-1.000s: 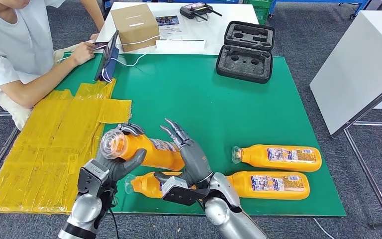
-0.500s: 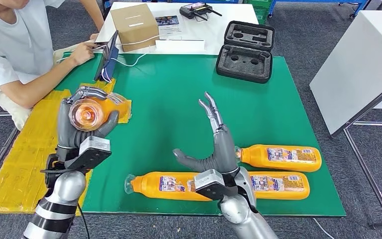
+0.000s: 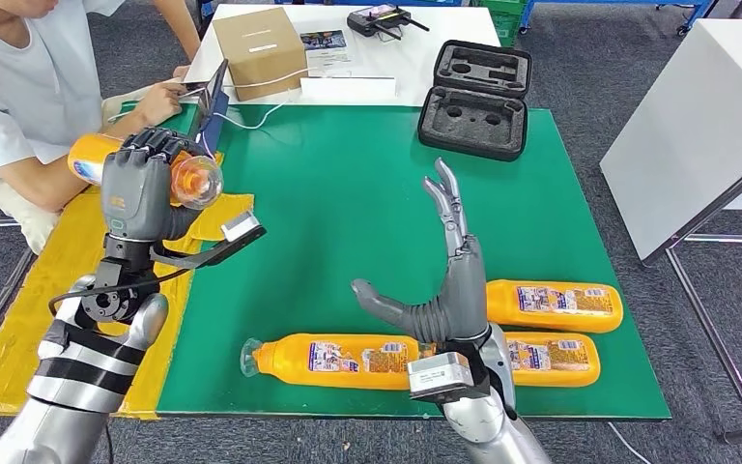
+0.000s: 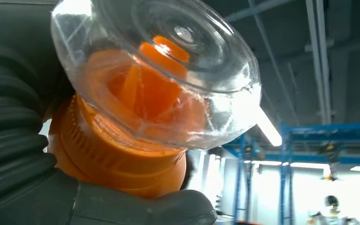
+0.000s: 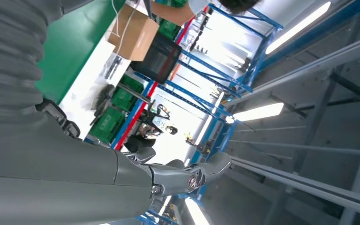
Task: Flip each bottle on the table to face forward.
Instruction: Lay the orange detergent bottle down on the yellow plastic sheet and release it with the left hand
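My left hand (image 3: 137, 193) grips an orange bottle (image 3: 95, 157) and holds it high over the table's left side, clear cap (image 3: 198, 181) toward the middle. Up close in the left wrist view, the clear cap (image 4: 168, 70) and orange neck (image 4: 117, 154) stick out of my fingers (image 4: 37, 187). My right hand (image 3: 449, 285) is raised and open, fingers spread and pointing up, over the front of the green table (image 3: 348, 193). Three more orange bottles lie on their sides near the front edge: one (image 3: 333, 359) left of my right hand, one (image 3: 553, 304) to its right, one (image 3: 549, 355) partly behind my wrist.
A person sits at the far left, hand (image 3: 159, 101) by a propped tablet (image 3: 211, 106). Yellow sheets (image 3: 68, 280) cover the table's left part. A cardboard box (image 3: 261, 48) and an open black foam case (image 3: 476, 87) sit at the back. A white panel (image 3: 696, 126) stands to the right.
My left hand has lifted its bottle from low over the table up and to the left, turning it. My right hand rose and stayed open, fingers pointing up.
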{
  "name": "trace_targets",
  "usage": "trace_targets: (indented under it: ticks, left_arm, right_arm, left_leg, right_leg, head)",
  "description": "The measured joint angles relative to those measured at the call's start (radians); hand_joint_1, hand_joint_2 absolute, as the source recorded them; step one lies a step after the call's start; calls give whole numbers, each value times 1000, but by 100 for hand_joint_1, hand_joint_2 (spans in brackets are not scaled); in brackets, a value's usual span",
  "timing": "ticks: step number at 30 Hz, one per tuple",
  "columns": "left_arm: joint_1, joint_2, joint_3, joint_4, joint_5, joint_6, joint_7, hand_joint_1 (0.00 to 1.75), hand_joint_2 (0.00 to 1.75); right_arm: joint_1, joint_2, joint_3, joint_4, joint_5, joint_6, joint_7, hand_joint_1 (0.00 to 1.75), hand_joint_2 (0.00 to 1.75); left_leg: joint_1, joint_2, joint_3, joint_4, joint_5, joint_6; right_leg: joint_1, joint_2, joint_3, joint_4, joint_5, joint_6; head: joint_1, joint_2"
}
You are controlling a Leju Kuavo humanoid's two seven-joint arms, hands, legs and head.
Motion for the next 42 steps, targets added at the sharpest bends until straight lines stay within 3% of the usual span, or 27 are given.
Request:
trace_targets:
  ticks: [6,20,25,29,34,37,42]
  left_arm:
    - [-38,61,-81,76,-8,-1,25,175,175]
    - [-59,92,-133,119,-9,-8,56,175,175]
    - [-133,130,-282,220,-8,-35,229,175,175]
    - [-177,116,-343,396,-8,-52,198,175,175]
    - [-221,76,-325,627,-3,-95,156,175,175]
    - [-237,59,-274,742,23,-150,152,175,175]
    - [-238,36,-191,869,40,-159,138,175,175]
  right_arm:
    - [0,-6,6,-18,0,0,0,0,175]
    - [1,-11,14,-25,-1,-1,0,0,175]
    - [-2,-16,26,-26,12,4,0,0,175]
    - [-15,-23,53,-31,59,6,8,0,175]
    - [-24,-32,78,-34,85,2,27,0,175]
    - [-32,-37,90,-33,96,4,40,0,175]
    - [-43,-39,105,-33,104,11,49,0,175]
  left_leg:
    - [0,0,-1,0,0,0]
    - [0,0,-1,0,0,0]
    - [0,-1,-1,0,0,0]
    - [0,0,0,0,0,0]
    - [0,0,-1,0,0,0]
    - [0,1,-1,0,0,0]
    - [0,0,-1,0,0,0]
  right_leg:
    - [0,0,0,0,0,0]
    - [0,0,-1,0,0,0]
    - [0,0,0,0,0,0]
    - [0,0,0,0,0,0]
    - [0,0,0,0,0,0]
    - [0,1,-1,0,0,0]
    - [0,1,-1,0,0,0]
  head:
    - [0,0]
    - [0,0]
    - [0,0]
    - [0,0]
    - [0,0]
    - [0,0]
    - [0,0]
